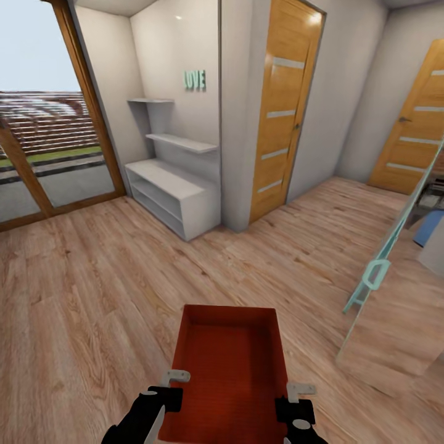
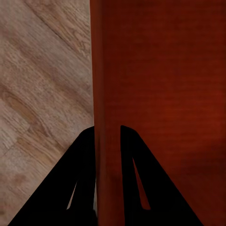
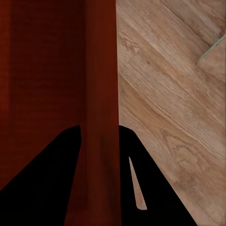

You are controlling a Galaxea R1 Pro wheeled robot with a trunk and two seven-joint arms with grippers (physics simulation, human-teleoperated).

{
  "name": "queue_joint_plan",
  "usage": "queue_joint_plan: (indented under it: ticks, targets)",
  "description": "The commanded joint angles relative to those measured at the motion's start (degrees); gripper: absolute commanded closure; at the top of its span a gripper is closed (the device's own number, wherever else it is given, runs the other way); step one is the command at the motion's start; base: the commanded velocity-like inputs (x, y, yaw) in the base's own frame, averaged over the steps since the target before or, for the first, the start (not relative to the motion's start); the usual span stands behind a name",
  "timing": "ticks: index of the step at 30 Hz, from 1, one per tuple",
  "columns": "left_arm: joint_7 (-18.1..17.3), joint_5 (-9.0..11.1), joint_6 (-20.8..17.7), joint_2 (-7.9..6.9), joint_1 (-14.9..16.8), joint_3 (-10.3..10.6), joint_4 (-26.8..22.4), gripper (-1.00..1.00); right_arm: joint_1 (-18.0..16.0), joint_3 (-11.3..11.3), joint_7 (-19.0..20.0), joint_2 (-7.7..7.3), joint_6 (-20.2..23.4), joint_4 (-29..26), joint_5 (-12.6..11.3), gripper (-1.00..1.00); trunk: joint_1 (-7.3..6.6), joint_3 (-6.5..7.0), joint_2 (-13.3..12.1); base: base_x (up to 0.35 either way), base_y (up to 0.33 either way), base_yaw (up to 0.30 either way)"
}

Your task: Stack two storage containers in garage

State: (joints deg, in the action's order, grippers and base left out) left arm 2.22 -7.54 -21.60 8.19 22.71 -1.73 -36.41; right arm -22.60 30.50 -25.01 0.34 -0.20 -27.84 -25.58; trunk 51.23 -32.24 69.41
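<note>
A light wood-plank floor runs toward two wooden doors. The storage container hangs between both arms, left end effector and right end effector each pinched on a side wall. Uneven arm motion could twist it loose.

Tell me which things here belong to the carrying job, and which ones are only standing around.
Job:
- bin, held over the wood floor
- left gripper, shut on its left wall
- right gripper, shut on its right wall

Standing around:
- white shelf unit
- LOVE sign
- two wooden doors
- glass door
</note>
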Motion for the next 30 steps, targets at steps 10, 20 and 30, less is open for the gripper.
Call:
queue_joint_plan:
  ticks: [10,20,30]
  targets:
    - [0.33,-0.37,-0.28,-0.02,-0.03,0.50,1.60,1.00,-0.17,0.00,-0.39,-0.08,-0.07,-0.20,0.03,1.00,0.03,-0.05,0.03,0.323,0.000,0.000]
    - [0.33,-0.37,-0.28,-0.02,-0.03,0.50,1.60,1.00,-0.17,0.00,-0.39,-0.08,0.02,-0.20,0.03,1.00,0.03,-0.05,0.03,0.323,0.000,0.000]
    - [0.33,-0.37,-0.28,-0.02,-0.03,0.50,1.60,1.00,-0.17,-0.01,-0.39,0.16,0.02,-0.20,0.01,1.00,0.03,-0.05,0.03,0.323,0.000,-0.113]
